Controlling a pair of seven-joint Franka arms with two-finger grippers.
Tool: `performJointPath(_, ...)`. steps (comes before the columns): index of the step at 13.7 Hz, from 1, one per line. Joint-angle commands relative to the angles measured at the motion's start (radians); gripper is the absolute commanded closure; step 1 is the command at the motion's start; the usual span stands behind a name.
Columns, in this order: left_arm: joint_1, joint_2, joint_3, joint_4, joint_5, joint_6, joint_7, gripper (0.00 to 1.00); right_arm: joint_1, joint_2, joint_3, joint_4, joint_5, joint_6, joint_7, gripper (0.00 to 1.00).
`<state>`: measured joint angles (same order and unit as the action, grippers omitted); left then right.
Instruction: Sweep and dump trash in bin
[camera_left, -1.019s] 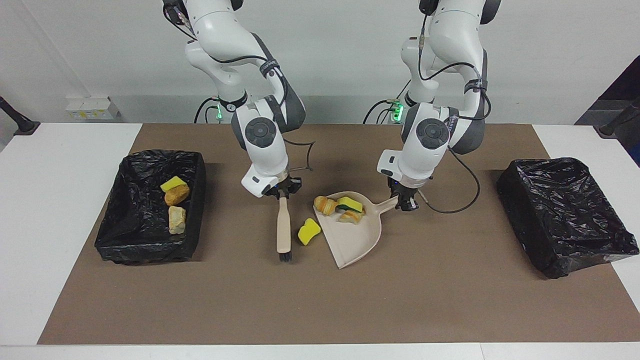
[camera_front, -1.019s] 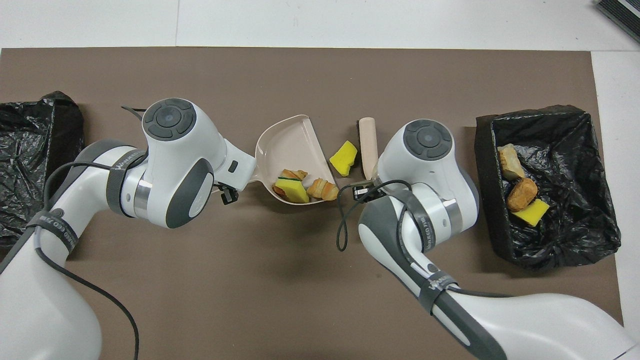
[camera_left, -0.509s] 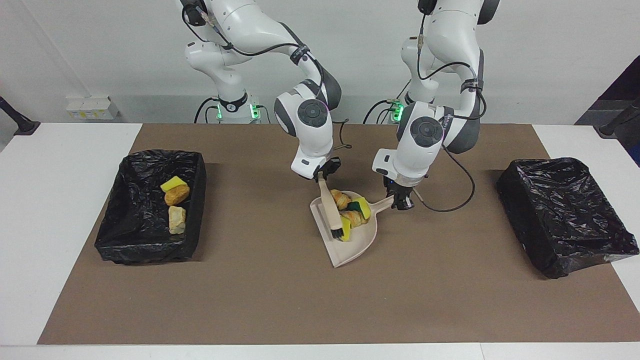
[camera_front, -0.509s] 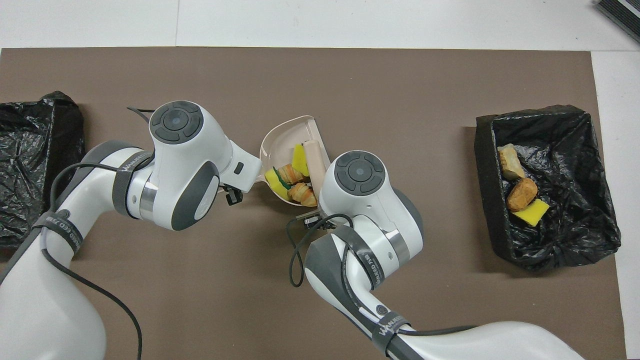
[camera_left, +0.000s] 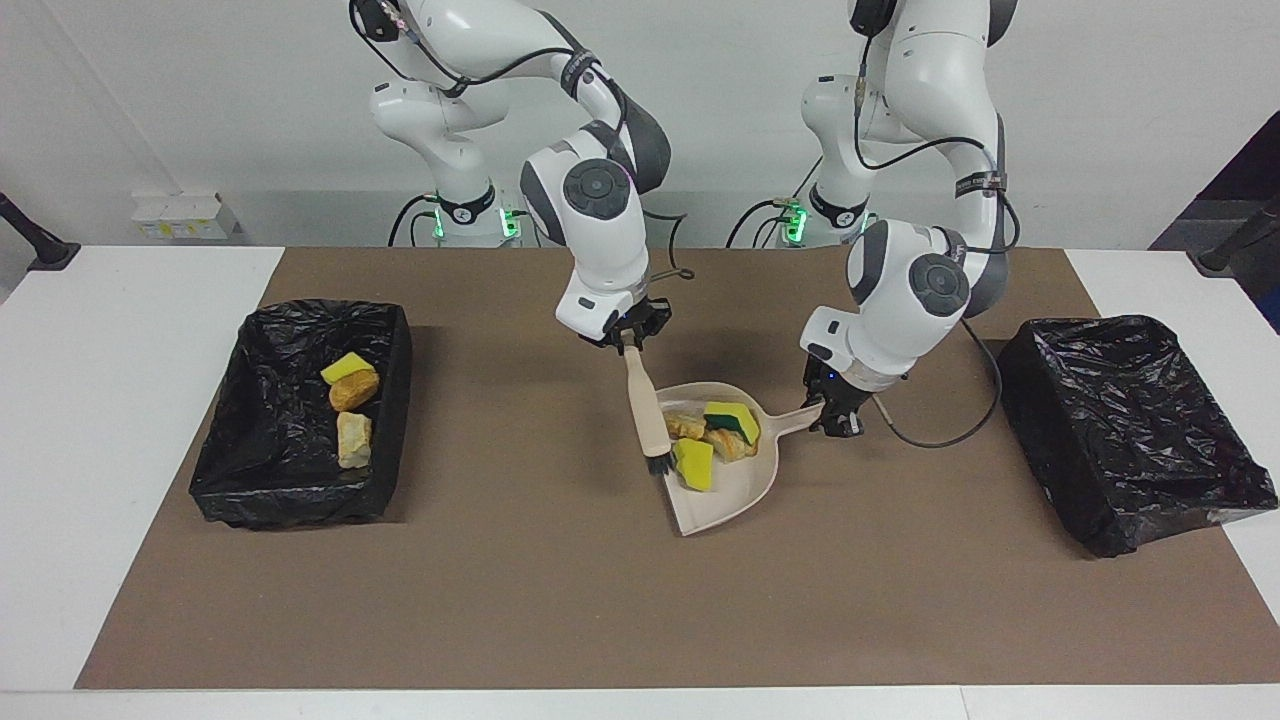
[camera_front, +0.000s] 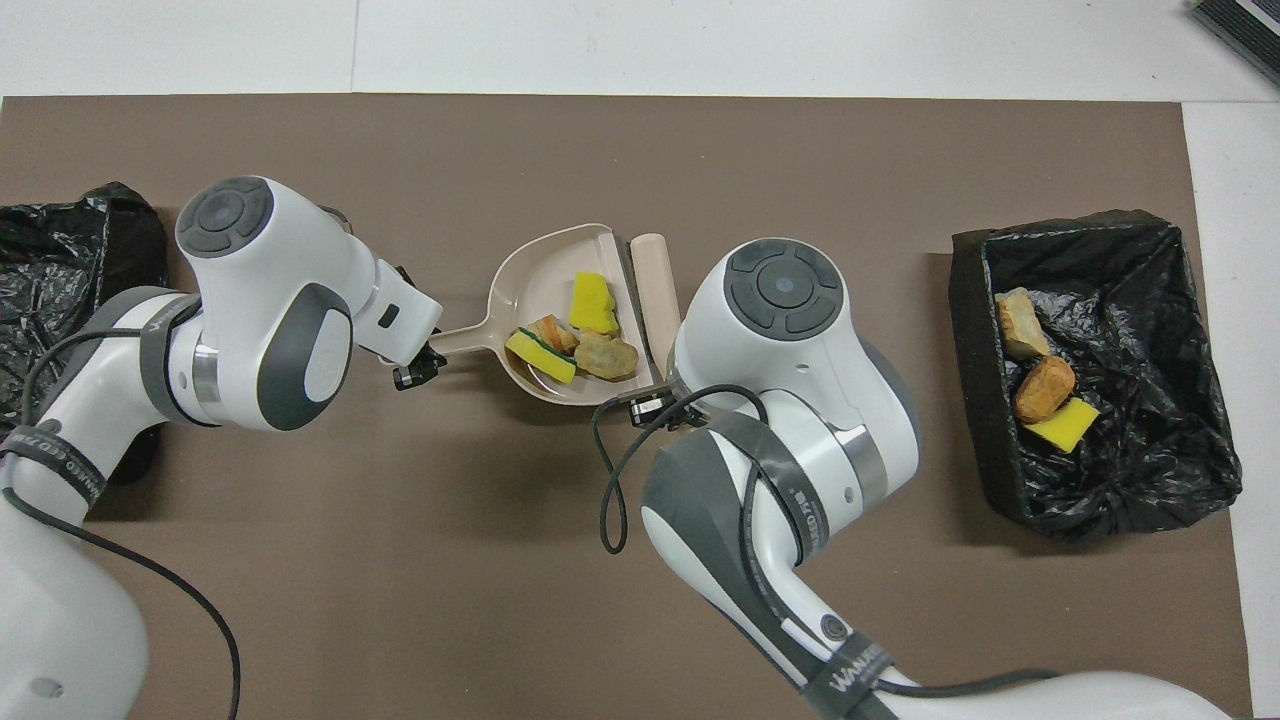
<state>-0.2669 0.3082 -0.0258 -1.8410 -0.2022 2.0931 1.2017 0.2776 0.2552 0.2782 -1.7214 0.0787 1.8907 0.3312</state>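
A white table (camera_left: 120, 420) carries a brown mat (camera_left: 560, 600) that covers most of it. On the mat, a black-lined bin (camera_left: 300, 415) sits toward the right arm's end and a second black-lined bin (camera_left: 1130, 430) toward the left arm's end. Between them the beige dustpan (camera_left: 725, 490) lies on the mat, its handle reaching to the left gripper's fingers (camera_left: 838, 420)
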Motion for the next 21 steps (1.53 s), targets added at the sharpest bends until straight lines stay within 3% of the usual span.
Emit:
performJointPath(1, 0.023, -0.011, -0.006, -0.007, -0.048, 0.025, 0.084, 1.0, -0.011, -0.072, 0.007, -0.012, 0.03, -0.08, -0.012, 1.0)
performJointPath(4, 0.098, -0.02, -0.016, 0.009, -0.055, -0.014, 0.174, 1.0, 0.005, -0.143, 0.009, -0.049, 0.03, -0.176, 0.081, 1.0)
performJointPath(9, 0.241, -0.029, -0.025, 0.101, -0.085, -0.181, 0.332, 1.0, 0.087, -0.257, 0.012, -0.211, 0.042, -0.145, 0.21, 1.0)
performJointPath(11, 0.302, -0.028, -0.023, 0.161, -0.082, -0.263, 0.381, 1.0, 0.109, -0.292, 0.012, -0.259, 0.113, -0.121, 0.261, 1.0)
performJointPath(16, 0.464, -0.018, -0.017, 0.304, -0.063, -0.462, 0.481, 1.0, 0.328, -0.248, 0.019, -0.322, 0.154, 0.017, 0.466, 1.0)
performJointPath(18, 0.511, -0.014, -0.019, 0.351, -0.007, -0.502, 0.501, 1.0, 0.402, -0.202, 0.019, -0.375, 0.153, 0.157, 0.511, 1.0)
performJointPath(21, 0.584, -0.012, -0.014, 0.394, 0.065, -0.536, 0.539, 1.0, 0.436, -0.163, 0.019, -0.414, 0.148, 0.226, 0.522, 1.0)
